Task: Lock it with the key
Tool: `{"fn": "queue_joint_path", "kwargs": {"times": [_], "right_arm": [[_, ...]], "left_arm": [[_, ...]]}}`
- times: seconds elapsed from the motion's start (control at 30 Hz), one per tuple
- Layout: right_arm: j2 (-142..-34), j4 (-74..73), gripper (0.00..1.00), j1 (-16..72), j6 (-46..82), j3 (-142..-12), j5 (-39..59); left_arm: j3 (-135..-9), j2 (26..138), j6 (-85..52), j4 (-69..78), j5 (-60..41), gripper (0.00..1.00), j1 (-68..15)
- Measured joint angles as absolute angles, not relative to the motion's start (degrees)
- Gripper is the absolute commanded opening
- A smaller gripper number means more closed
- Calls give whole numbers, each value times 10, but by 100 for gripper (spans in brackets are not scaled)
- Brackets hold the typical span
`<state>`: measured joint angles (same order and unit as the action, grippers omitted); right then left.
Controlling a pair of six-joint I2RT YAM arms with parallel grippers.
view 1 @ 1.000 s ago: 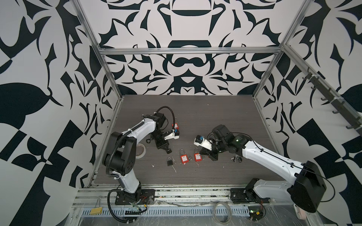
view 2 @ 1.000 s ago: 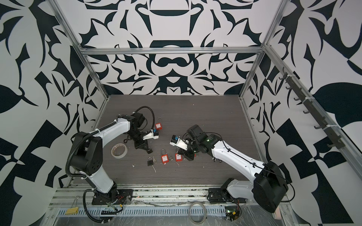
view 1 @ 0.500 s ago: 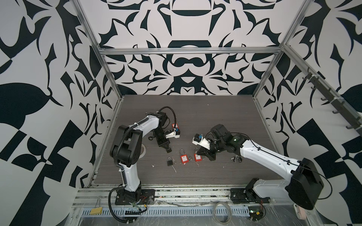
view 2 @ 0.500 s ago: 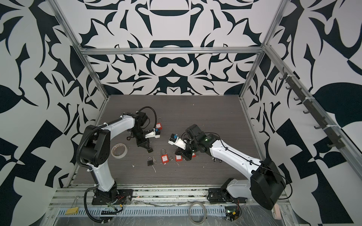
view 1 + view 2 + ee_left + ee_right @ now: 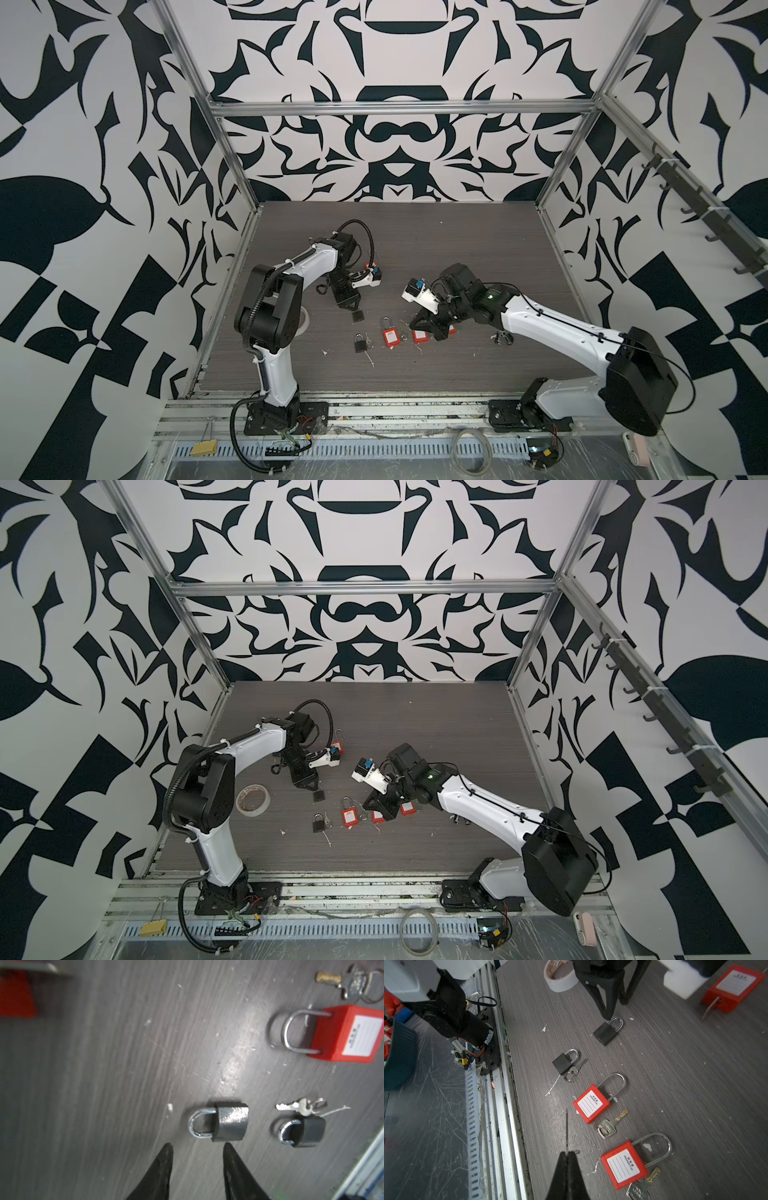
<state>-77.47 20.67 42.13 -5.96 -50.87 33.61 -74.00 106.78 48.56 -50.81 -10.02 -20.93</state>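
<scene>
Black padlock (image 5: 228, 1122), the small one, lies flat on the grey table (image 5: 104, 1064) just off the tips of the left gripper (image 5: 197, 1149). That gripper's jaws stand apart and touch nothing. The right gripper (image 5: 568, 1154) is pinched tight on what looks like a thin key (image 5: 566, 1126), seen edge-on, just beside a red padlock (image 5: 623, 1165). A second black padlock (image 5: 307, 1132) lies near the first, with a silver key (image 5: 295, 1105) beside it. A tape roll (image 5: 252, 799) sits by the left arm.
</scene>
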Motion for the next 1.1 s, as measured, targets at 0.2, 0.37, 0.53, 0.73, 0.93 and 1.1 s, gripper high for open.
{"fn": "queue_joint_path", "kwargs": {"times": [0.2, 0.37, 0.53, 0.73, 0.93, 1.1], "right_arm": [[-816, 210, 0, 439, 41, -560, 291], [-868, 216, 0, 466, 112, -618, 248], [-973, 243, 0, 485, 157, -726, 226], [-1096, 279, 0, 490, 203, -840, 207], [-1201, 340, 0, 491, 221, -927, 195], [-1235, 376, 0, 491, 227, -952, 186]], "left_arm": [[-707, 981, 441, -426, -129, 58, -167], [-632, 831, 357, -312, -168, 67, -110], [-560, 689, 255, -215, -186, 76, -88], [-502, 583, 139, -162, -194, 89, -89], [-467, 530, 55, -148, -222, 89, -89], [-459, 517, 27, -148, -253, 93, -89]]}}
